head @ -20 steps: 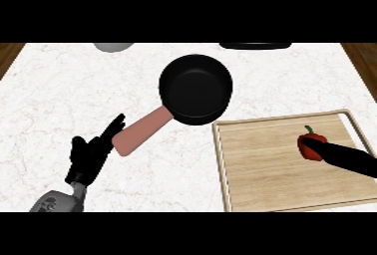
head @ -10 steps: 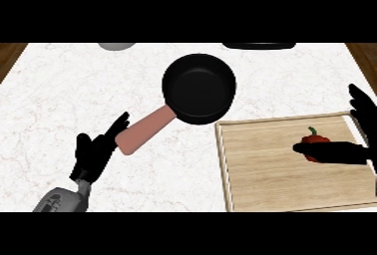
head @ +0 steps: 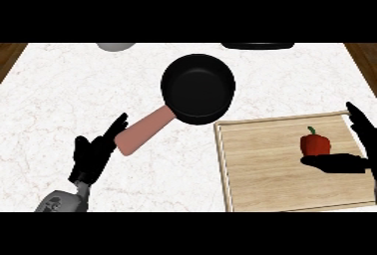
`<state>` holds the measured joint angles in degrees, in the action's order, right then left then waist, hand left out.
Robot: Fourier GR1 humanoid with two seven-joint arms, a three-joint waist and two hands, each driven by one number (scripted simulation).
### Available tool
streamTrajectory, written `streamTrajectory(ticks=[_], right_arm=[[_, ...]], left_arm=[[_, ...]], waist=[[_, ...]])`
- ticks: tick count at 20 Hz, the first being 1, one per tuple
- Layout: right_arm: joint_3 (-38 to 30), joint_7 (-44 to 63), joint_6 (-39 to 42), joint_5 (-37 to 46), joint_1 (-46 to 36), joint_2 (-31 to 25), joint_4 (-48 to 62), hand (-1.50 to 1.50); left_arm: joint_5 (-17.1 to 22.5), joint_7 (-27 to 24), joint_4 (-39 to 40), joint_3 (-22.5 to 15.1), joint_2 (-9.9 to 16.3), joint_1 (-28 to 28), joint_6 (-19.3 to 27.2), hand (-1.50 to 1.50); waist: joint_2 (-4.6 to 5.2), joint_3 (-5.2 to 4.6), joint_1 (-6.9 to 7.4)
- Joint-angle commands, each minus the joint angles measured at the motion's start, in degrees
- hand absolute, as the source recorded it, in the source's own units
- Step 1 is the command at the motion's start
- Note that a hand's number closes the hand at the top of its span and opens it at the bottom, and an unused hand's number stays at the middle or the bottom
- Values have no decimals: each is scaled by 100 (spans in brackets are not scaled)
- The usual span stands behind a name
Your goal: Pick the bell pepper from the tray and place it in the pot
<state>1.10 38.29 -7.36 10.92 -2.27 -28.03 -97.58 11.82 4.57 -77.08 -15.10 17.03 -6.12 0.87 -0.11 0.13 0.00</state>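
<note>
On the tray [head: 243, 169] stands the bell pepper [head: 315, 145], right hand [head: 346, 162] spread open around it; pot [head: 197, 88] empty.

Bare tray [head: 265, 169] board lies open left of the bell pepper [head: 315, 144]; my right hand [head: 346, 162] flanks its near and right sides. The pot [head: 197, 88] stands just beyond the tray's far-left corner, mouth unobstructed. Its handle [head: 143, 132] slants toward my left hand [head: 94, 155], crossing the counter [head: 59, 99].

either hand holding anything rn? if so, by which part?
Nothing held. The right hand is open around the bell pepper on the tray, thumb below it, fingers to its right, not closed. Left hand is open and empty.
</note>
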Motion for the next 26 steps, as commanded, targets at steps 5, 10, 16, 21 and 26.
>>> streamTrajectory(ticks=[5,10,16,21,26], right_arm=[[-497,-721,176,37,735,308,-353,-150],[-773,-1781,214,-610,593,775,284,-150],[-1318,-2430,594,-1372,294,938,907,-150],[-1252,-2855,522,-1221,37,1325,1691,-150],[-1227,-2962,620,-1353,313,1589,1669,-150]], left_arm=[[-348,107,-420,102,-153,531,-116,0],[-295,527,-265,229,-314,18,-89,0],[-328,366,-9,447,-262,-134,-388,0],[-334,277,78,748,-239,-68,-696,0],[-633,130,-109,666,-476,293,-559,0]], waist=[[2,-13,-13],[10,-9,-13],[14,-11,-11],[13,-12,7],[9,-13,-1]])
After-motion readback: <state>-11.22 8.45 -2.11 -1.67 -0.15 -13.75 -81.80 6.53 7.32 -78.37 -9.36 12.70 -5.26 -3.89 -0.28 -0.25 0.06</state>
